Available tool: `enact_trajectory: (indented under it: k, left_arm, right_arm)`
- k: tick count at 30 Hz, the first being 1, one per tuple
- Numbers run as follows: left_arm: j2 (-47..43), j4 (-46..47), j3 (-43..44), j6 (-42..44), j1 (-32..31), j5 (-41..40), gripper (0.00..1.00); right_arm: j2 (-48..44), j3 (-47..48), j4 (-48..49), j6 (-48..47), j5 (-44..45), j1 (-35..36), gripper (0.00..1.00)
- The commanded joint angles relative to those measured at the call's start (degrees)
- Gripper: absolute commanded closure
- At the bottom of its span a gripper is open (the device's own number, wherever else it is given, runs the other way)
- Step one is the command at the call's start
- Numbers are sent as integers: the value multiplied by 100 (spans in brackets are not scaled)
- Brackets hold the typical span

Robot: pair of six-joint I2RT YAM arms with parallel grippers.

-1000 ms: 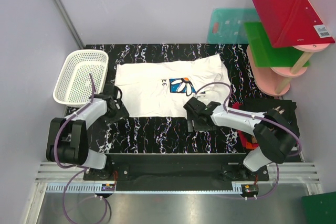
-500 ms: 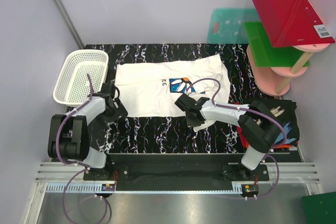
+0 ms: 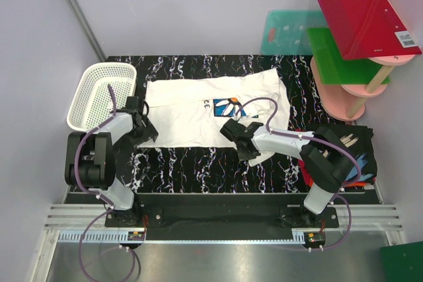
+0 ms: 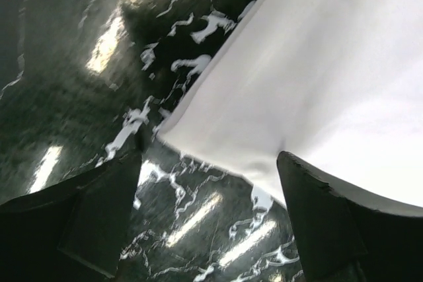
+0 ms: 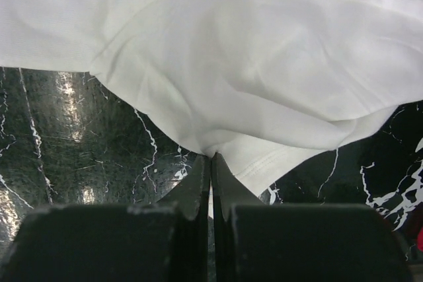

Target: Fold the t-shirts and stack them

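The white t-shirt (image 3: 192,107) with the blue daisy print (image 3: 231,105) lies spread flat on the black marbled table (image 3: 192,163). My right gripper (image 3: 232,131) is shut on its near hem, and in the right wrist view the cloth (image 5: 251,64) bunches into the pinched fingertips (image 5: 211,160). My left gripper (image 3: 147,130) stands open at the shirt's near left corner. In the left wrist view that white corner (image 4: 317,64) lies just ahead of the gap between the fingers (image 4: 208,196). A black t-shirt (image 3: 353,146) sits heaped at the right, with red-orange cloth (image 3: 313,177) showing under it.
A white mesh basket (image 3: 99,97) stands at the table's left edge. A pink tiered stand (image 3: 350,97) with red and green sheets is at the back right, with a teal board (image 3: 287,31) leaning on the wall beside it.
My right gripper shut on the near hem. My left gripper crept forward to the shirt's near left corner.
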Motion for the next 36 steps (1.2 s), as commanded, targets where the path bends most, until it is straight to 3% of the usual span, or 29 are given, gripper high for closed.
enact_trajectory:
  k: [1, 4, 5, 7, 15, 21, 28, 36]
  left_arm:
    - [480, 340, 208, -30, 22, 86, 21]
    - [630, 419, 190, 14, 22, 147, 39]
    - [648, 428, 182, 23, 22, 156, 66]
    - [604, 420, 173, 40, 22, 209, 98]
    - [-423, 288, 181, 155, 22, 472, 100]
    - [-600, 77, 594, 208, 22, 552, 100]
    - [93, -11, 1253, 199, 22, 552, 100]
    - [920, -64, 2035, 181, 22, 569, 100]
  right_arm:
    - [-160, 204, -210, -27, 449, 42, 100]
    - [-195, 195, -263, -9, 537, 42, 100]
    - [-213, 203, -298, -18, 546, 42, 100]
    - [-265, 212, -316, -9, 607, 42, 100]
    - [-599, 361, -439, -140, 1134, 42, 100]
    - [-688, 748, -421, -404, 1995, 33, 100]
    - [-99, 1441, -237, -905, 2962, -37, 100]
    - [498, 1847, 282, -1502, 3069, -537, 100]
